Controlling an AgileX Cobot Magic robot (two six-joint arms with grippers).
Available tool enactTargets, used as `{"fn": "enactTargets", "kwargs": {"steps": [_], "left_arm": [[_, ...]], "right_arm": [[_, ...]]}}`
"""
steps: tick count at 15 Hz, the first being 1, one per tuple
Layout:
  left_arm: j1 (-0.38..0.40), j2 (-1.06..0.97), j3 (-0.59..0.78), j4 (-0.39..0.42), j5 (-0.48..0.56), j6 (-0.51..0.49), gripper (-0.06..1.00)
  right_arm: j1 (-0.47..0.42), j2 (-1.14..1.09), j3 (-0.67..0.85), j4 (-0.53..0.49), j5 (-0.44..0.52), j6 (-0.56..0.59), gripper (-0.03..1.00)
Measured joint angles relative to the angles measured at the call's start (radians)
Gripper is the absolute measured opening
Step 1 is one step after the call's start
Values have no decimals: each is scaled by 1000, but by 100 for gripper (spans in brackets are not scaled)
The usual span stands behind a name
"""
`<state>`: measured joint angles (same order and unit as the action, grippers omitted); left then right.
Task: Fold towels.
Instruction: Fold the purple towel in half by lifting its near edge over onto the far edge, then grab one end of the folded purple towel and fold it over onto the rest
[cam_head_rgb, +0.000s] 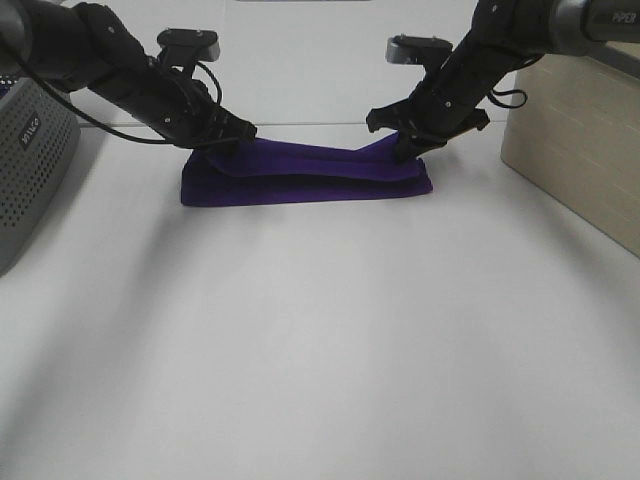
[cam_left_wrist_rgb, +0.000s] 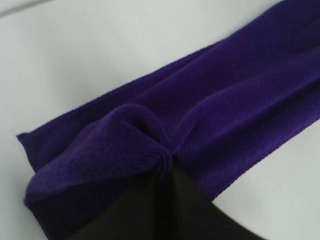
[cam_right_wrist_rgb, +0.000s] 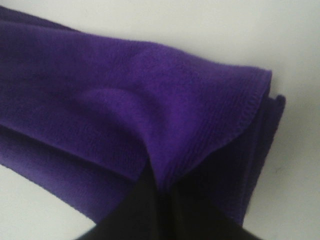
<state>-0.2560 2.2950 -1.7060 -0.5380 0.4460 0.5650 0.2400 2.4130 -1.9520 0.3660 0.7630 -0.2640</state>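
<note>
Only bit I could actually read was "PIPER" in pale letters on the right arm (cam_head_rgb: 606, 18), up by the top corner. The grey basket (cam_head_rgb: 30, 165) had a small logo too, but it was way too blurry.

The towel (cam_head_rgb: 305, 178) is showing a deep, unpatterned purple at the centre of the high view, with its folds catching a lighter violet, and the table (cam_head_rgb: 320, 350) under it is lying plain white. The left gripper (cam_head_rgb: 240, 135) and right gripper (cam_head_rgb: 408, 150) are both showing matte black. At nine o'clock a basket (cam_head_rgb: 30, 170) is showing grey with a regular grid of small holes, and at three o'clock a box (cam_head_rgb: 575, 140) is showing pale beige with faint grain.
</note>
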Motion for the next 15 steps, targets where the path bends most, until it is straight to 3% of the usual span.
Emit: {"fn": "enactTargets", "kwargs": {"steps": [4, 6, 7, 9, 11, 14, 15], "left_arm": [[0, 36, 0, 28, 25, 0, 4], [1, 37, 0, 37, 1, 0, 16], [7, 37, 0, 38, -4, -3, 26], [28, 37, -15, 53, 22, -70, 63], [59, 37, -89, 76, 180, -132, 82], [102, 36, -248, 114, 456, -173, 87], [109, 36, -265, 115, 483, -176, 87]], "right_arm": [[0, 38, -3, -3, 8, 16, 3], [0, 40, -3, -15, -2, 16, 13], [0, 41, -3, -20, -1, 18, 25], [0, 40, -3, -37, 23, 23, 55], [0, 16, -3, -83, 71, 23, 75], [-1, -115, -3, -122, 97, 24, 79], [-1, -139, -4, -122, 105, 24, 79]]}}
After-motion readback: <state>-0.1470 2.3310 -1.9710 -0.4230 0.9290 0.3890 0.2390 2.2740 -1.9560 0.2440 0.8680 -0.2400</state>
